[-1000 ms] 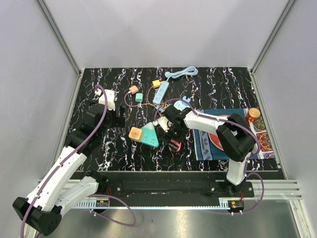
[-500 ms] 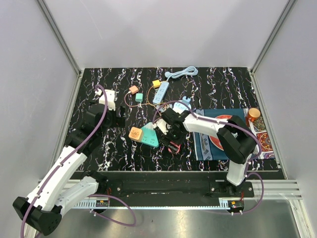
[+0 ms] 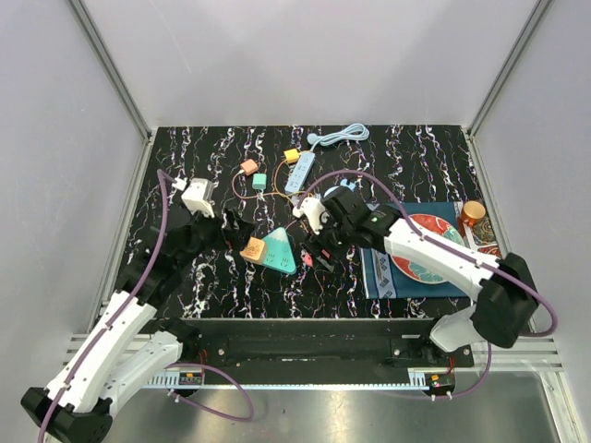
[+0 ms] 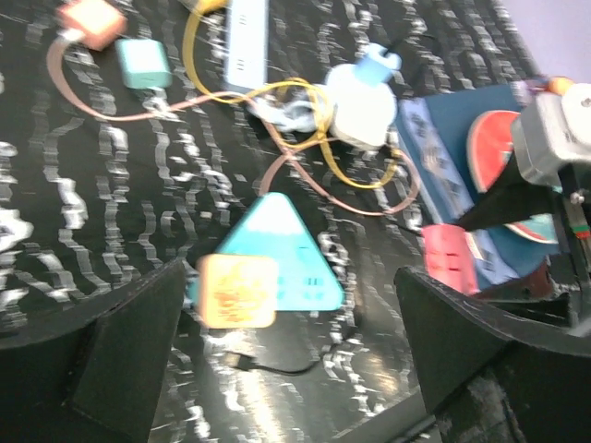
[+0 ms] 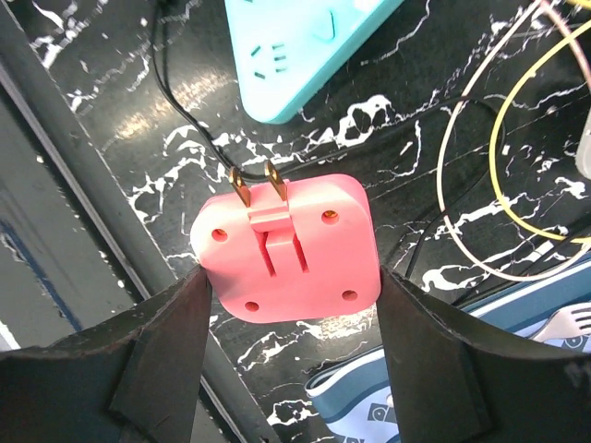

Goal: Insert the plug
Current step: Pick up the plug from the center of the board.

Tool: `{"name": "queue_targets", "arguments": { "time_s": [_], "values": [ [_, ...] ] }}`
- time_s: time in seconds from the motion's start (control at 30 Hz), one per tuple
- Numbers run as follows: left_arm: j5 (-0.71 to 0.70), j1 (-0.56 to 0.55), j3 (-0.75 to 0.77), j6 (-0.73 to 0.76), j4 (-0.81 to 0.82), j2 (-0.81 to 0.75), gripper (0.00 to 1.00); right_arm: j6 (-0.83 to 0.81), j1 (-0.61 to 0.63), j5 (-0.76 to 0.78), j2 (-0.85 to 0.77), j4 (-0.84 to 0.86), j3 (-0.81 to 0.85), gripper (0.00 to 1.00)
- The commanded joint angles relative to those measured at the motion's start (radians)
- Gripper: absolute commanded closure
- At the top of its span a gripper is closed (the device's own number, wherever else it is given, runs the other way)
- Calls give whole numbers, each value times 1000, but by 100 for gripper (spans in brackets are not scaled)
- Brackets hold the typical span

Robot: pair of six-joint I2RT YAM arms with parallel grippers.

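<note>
1. While the teal triangular power strip lies flat on the black marbled tabletop, the pink plug sits just to its right, apart from it; the plug is clear of the tabletop.
2. The right gripper has the pink plug clamped, with one dark finger pressed against each side of the body and the jaws at a middling spread.
3. Two brass blades stick out of the plug's edge and point toward the nearest corner of the power strip, where slot openings show. A strip of bare tabletop and a thin black cable lie between blades and strip.
4. The left gripper stands spread wide and holds nothing. It hovers on the power strip's left side, and in the left wrist view the strip shows between its two fingers.
5. An orange cube adapter sits on the power strip's left corner.
6. Beyond the power strip, away from the arm bases, a white round adapter lies among looping yellow and pink cords. Farther out lies a pale blue bar-shaped strip.
7. To the right of the power strip, past the pink plug, lies a blue mat with a red plate on it.
</note>
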Motion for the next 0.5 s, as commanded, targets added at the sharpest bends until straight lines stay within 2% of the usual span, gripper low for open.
{"name": "queue_targets", "arguments": {
  "time_s": [0.0,0.1,0.23,0.47],
  "values": [
    [263,0,-64,-190,194,6,1,51,11,-53,-98,109,-27,36],
    [327,-35,-92,-277,304,42,1,73,10,-74,-152,174,-50,36],
    [266,-151,-78,-325,359,110,1,94,11,-91,-199,226,-72,36],
    [183,-256,-49,-386,405,231,3,105,11,-111,-229,280,-100,36]
  ]
}}
